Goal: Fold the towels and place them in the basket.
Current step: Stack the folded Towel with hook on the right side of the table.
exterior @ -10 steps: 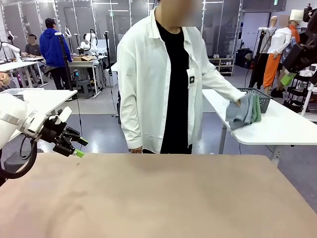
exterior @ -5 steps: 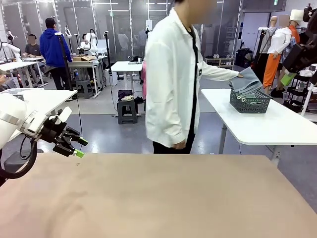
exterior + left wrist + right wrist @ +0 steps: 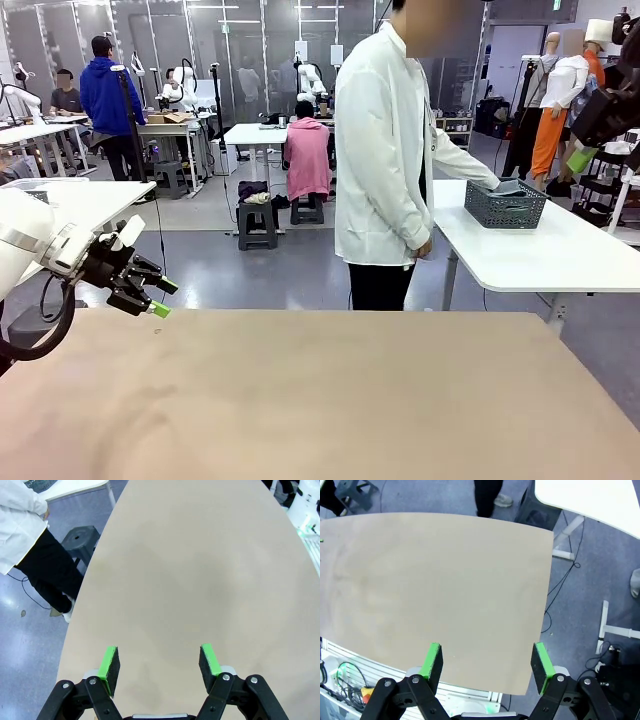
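From the front, my left end effector (image 3: 152, 297) hovers spread and empty over the bare desk (image 3: 320, 400). A person (image 3: 385, 160) stands at a white side desk (image 3: 560, 255), one hand in the basket (image 3: 505, 205), where a grey towel (image 3: 508, 187) lies, likely staged out of my reach.

My left wrist camera shows open fingers (image 3: 109, 663) above bare desk.

My right end effector (image 3: 487, 664) is spread too, high over the desk edge.

White tables (image 3: 560, 255), grey floor (image 3: 250, 270)

Person (image 3: 385, 160) turned away; towels (image 3: 508, 187) now inside basket (image 3: 505, 207).
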You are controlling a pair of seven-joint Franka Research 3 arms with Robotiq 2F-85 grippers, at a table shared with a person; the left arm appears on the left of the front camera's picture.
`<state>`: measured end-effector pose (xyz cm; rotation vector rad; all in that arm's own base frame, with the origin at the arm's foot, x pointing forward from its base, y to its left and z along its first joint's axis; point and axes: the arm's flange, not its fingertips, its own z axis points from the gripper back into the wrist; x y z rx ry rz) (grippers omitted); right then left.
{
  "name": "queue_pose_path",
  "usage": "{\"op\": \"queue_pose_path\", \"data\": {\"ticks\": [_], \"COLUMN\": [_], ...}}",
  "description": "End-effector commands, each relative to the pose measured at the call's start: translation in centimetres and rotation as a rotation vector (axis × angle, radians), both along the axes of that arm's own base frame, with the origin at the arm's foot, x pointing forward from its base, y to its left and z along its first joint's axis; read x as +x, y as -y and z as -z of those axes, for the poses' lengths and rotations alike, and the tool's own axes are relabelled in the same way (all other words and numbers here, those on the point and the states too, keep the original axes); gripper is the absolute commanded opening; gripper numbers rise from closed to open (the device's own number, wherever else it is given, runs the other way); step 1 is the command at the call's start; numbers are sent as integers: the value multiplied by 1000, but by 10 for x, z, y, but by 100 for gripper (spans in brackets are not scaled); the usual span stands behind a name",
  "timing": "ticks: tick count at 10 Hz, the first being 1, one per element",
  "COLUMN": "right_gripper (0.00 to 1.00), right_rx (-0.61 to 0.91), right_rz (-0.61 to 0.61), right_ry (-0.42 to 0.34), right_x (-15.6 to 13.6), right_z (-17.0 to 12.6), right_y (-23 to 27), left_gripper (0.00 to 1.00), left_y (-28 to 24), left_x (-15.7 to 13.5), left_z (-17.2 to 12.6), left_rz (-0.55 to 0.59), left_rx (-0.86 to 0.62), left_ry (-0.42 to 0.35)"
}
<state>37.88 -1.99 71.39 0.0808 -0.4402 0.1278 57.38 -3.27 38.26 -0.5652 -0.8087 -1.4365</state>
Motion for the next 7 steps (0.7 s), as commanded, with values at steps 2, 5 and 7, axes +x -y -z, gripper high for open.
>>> {"op": "queue_pose_path", "data": {"ticks": [2, 5, 7], "right_gripper": [88, 88, 88], "right_rx": [16, 16, 16], "right_rz": [10, 10, 10], "right_ry": [-6, -6, -6], "right_x": [-2, -2, -2], "right_z": [1, 1, 1], "right_y": [-2, -2, -2], "left_gripper": [81, 81, 81], "left_y": [0, 0, 0], "left_x": [-1, -1, -1], "left_z": [-2, -2, -2], "left_rz": [-2, -2, -2], "left_rx": [11, 11, 11], "left_ry": [-1, -1, -1]}}
